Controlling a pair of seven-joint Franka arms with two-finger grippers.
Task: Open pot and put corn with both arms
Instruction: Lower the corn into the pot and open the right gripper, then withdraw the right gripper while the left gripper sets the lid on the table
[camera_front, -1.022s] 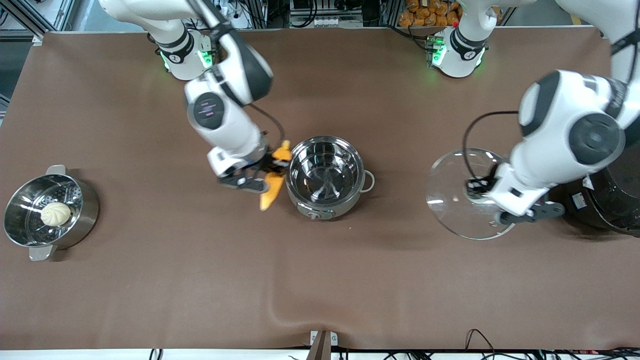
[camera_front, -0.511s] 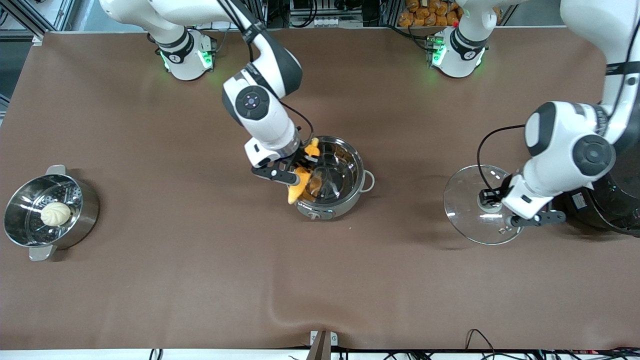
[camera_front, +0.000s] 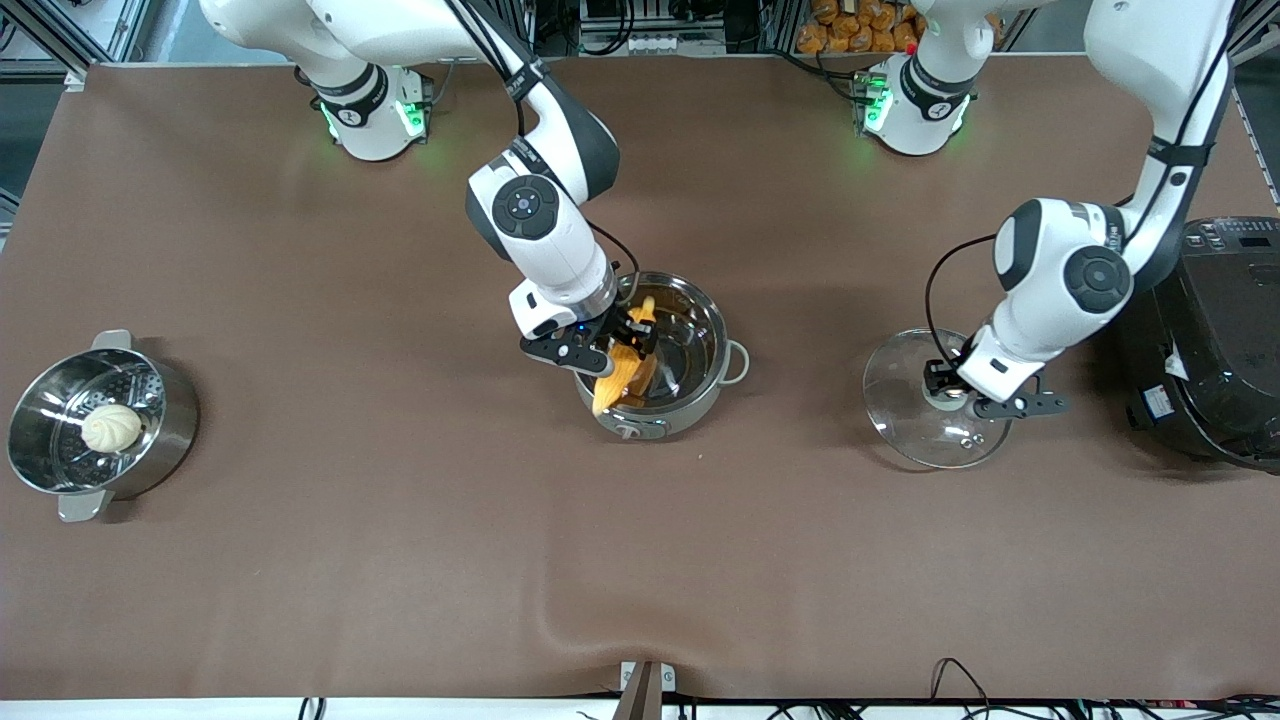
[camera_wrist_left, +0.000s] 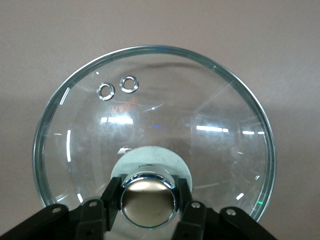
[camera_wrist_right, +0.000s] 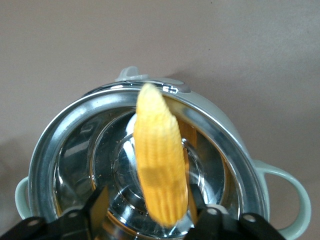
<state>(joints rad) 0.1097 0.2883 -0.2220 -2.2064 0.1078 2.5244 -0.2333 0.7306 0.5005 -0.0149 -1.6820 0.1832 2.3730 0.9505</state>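
Letting go of the tapered yellow-orange corn cob over the open mouth of the round shiny steel pot, the right gripper is opening its fingers at the cob's thick end; in the right wrist view the cob is seen with its pointed tip over the rim above the front knob, its body over the pot floor. Progress: the opening step is complete, since the clear glass lid is off the pot and sits low over or on the brown table, well apart from the pot at its 3 o'clock, toward the left arm's end. Contact with the table cannot be confirmed. The left gripper is closed on the lid's copper-coloured knob, one finger on each side. Remaining, by judgement: finish releasing the cob into the pot. A steel steamer pot holding a pale bun stands at the pot's 9 o'clock, untouched.
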